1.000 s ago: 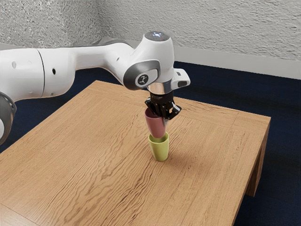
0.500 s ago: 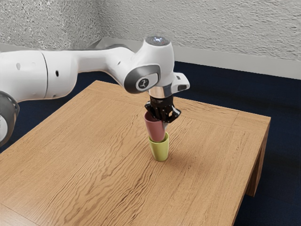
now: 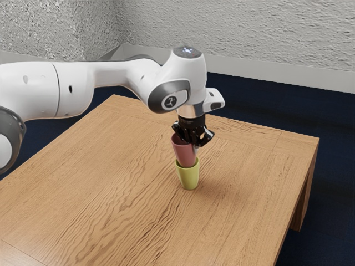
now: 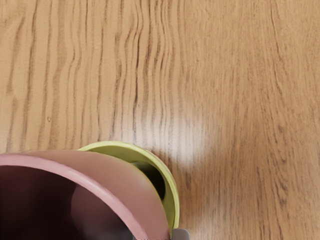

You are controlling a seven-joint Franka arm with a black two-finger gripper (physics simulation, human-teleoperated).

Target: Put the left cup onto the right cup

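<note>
A pink cup stands with its base down inside a yellow-green cup near the middle of the wooden table. It leans slightly toward the exterior view's left. My black gripper is shut on the pink cup's rim. In the wrist view the pink cup looms large just under my hand, and the yellow-green cup's rim curves around it.
The table's far edge runs behind the cups, and its right edge drops to a dark blue floor. Bare wood stretches all around the two cups. A grey textured wall stands at the back.
My hand has moved down a little with the pink cup, and the cup now sits deeper in the yellow-green one. The green cup has stayed put.
</note>
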